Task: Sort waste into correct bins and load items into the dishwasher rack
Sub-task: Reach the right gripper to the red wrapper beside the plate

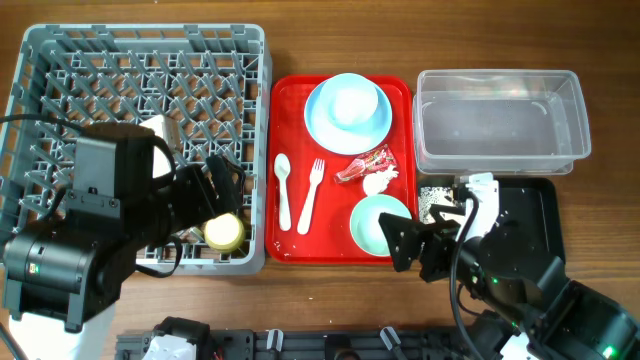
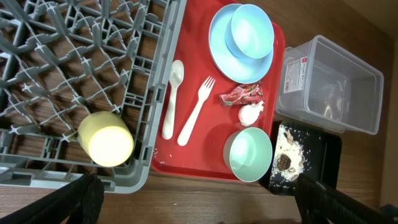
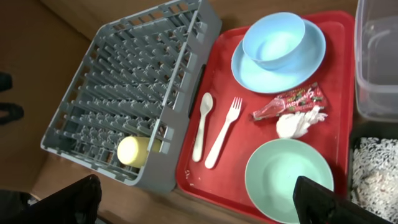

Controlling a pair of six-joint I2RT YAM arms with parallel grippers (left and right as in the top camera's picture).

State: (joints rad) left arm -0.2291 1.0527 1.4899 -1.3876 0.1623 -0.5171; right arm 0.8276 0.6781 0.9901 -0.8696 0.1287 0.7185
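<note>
Left hand (image 2: 206, 202) spread | right hand (image 3: 198, 200) spread | brown wooden table (image 1: 605, 45) | red tray (image 1: 296, 112) beside rack (image 1: 140, 60)

Lab bench (image 1: 610, 40) (wooden), dishwasher rack (image 1: 110, 80)

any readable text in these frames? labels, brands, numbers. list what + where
No text can be read in any view.
Sticker on the end wall of the clear tub: red-and-white print, too small to read.
Red snack wrapper: printed markings, too blurred to read.
Nothing else shows any marking.
</note>
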